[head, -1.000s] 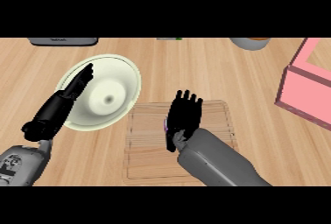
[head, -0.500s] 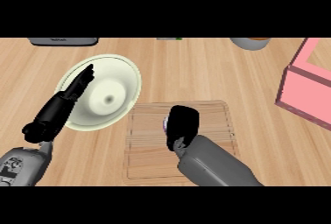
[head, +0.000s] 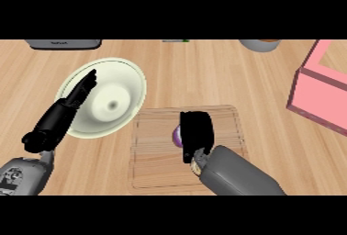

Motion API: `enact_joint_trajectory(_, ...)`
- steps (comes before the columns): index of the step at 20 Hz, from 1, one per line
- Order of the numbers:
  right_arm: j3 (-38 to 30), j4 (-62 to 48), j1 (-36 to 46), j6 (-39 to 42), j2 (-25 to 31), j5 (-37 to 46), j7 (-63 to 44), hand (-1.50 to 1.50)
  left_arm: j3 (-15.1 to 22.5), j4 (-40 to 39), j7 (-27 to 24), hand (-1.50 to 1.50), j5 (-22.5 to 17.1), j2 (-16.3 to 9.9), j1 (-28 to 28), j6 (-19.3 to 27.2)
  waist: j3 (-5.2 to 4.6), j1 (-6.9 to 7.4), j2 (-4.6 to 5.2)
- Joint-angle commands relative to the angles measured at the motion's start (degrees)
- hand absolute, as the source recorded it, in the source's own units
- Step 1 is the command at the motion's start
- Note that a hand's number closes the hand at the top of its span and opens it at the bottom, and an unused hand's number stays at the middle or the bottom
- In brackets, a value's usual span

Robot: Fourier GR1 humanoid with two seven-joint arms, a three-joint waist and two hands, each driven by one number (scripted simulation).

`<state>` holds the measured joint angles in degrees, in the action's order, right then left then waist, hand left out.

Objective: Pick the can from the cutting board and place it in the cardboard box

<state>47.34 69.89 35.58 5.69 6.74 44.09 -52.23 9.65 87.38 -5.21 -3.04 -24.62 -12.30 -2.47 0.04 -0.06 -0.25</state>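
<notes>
Wood counter (head: 203, 69) fills the view. Pink box (head: 318, 92) at the right edge, open top, only partly visible, well apart from the board. Cutting board (head: 156, 156) lies flat at centre-bottom, light wood with rounded corners. Cream plate (head: 119, 87) sits just left of the board and above it, its lower right rim close to the board's top left corner; can't tell if they touch. Right forearm (head: 237, 174) comes in from the bottom edge over the lower right part of the board. Left forearm (head: 24, 176) enters at the bottom left. Left hand (head: 68, 108) is open, fingers straight and together, pointing up and to the right, lying across the left side of the plate; holds nothing. Right hand (head: 196, 131) is over the middle of the board, fingers bent down around the can (head: 177, 135), so it's closed on it. Can is on the board, near centre; only a purple sliver shows at the hand's left side, rest is hidden under the hand. Can't tell if the can is lifted or resting on the board. Along the top edge: a dark grey appliance (head: 64, 43) at the left, a grey round container (head: 261, 44) right of centre, both cut off.
</notes>
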Motion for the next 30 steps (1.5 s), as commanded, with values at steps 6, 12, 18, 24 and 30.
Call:
enact_joint_trajectory(6,5.67,20.75,-8.17,-3.15,21.34,-6.53,39.65,1.50,-2.66,-1.03,-0.21,0.00,-0.54,-1.10,-0.50,0.19,0.15,-2.31,0.02)
enact_joint_trajectory(12,-3.13,29.94,-12.55,-13.26,37.07,-6.39,55.05,1.50,-1.25,1.44,-0.04,0.00,0.36,0.29,1.67,0.38,0.04,-1.18,-0.09)
enact_joint_trajectory(18,-17.40,40.42,-20.82,-16.12,47.25,-16.16,57.96,1.50,-2.46,1.75,2.05,0.00,-0.12,0.11,-0.03,-0.86,0.01,-1.60,-0.16)
enact_joint_trajectory(24,-32.42,38.64,-22.63,-16.45,45.59,-30.89,48.22,1.50,-2.03,1.07,-0.11,0.00,0.73,0.97,0.99,-0.83,-0.02,-1.55,-0.11)
enact_joint_trajectory(30,-43.76,24.71,-18.47,-13.70,46.25,-35.75,50.14,1.50,-2.78,0.93,1.23,0.00,1.20,1.28,-0.86,-1.70,-0.02,0.15,0.38)
